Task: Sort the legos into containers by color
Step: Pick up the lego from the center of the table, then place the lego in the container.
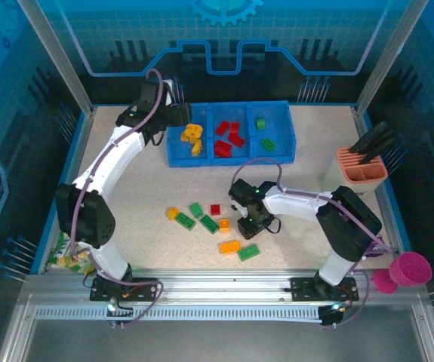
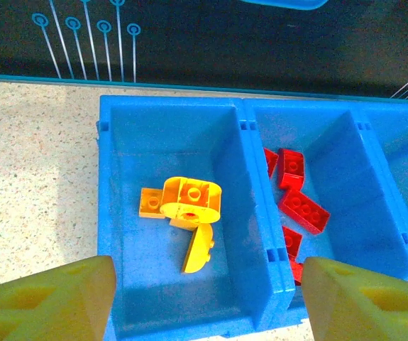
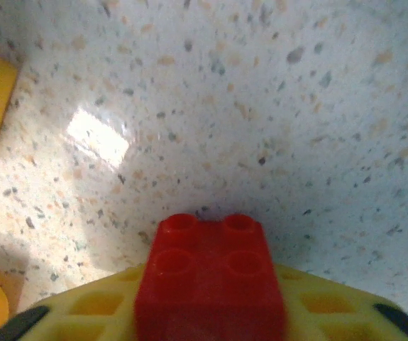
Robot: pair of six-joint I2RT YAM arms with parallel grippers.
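We see bright, even overhead light; glare patches the table [image 3: 296, 106], and the near red brick [image 3: 211, 277] looks soft.

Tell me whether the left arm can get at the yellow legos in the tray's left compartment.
Probably yes. The left pincer hangs open above that compartment, with the yellow legos lying uncovered below and between its fingers. Only the compartment walls might crowd a grasp.
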